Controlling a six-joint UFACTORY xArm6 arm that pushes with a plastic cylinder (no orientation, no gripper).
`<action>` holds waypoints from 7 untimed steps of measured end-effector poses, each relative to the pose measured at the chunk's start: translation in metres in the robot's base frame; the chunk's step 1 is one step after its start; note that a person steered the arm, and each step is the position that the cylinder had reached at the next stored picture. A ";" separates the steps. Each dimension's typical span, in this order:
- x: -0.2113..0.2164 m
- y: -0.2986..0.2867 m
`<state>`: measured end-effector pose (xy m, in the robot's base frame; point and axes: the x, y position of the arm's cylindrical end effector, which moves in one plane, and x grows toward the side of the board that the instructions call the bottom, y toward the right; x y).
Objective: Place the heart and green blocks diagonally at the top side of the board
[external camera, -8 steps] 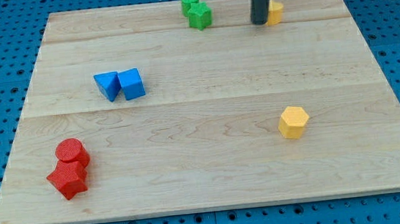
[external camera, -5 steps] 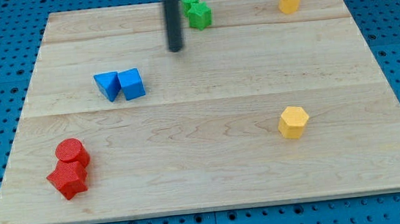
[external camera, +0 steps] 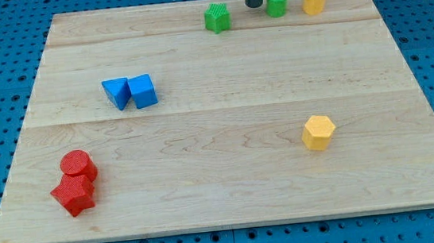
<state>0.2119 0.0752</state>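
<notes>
A yellow heart block (external camera: 315, 0) sits at the top right of the wooden board (external camera: 231, 184). A green cylinder (external camera: 276, 2) stands just left of it, a small gap between them. A green star-shaped block (external camera: 217, 18) lies further left along the top edge. My tip (external camera: 254, 4) is at the board's top edge, right beside the green cylinder's left side and right of the green star.
A blue triangle (external camera: 117, 93) and a blue cube (external camera: 143, 91) touch at mid-left. A red cylinder (external camera: 77, 165) and a red star-shaped block (external camera: 73, 194) sit at the bottom left. A yellow hexagon (external camera: 319, 132) lies at the right of centre.
My tip went from beside the yellow heart to the left of the green blocks, then back right. The green cylinder has moved right, away from the green star, to near the heart.
</notes>
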 end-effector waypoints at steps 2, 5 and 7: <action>0.028 -0.119; 0.097 0.033; 0.171 0.198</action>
<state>0.3834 0.2727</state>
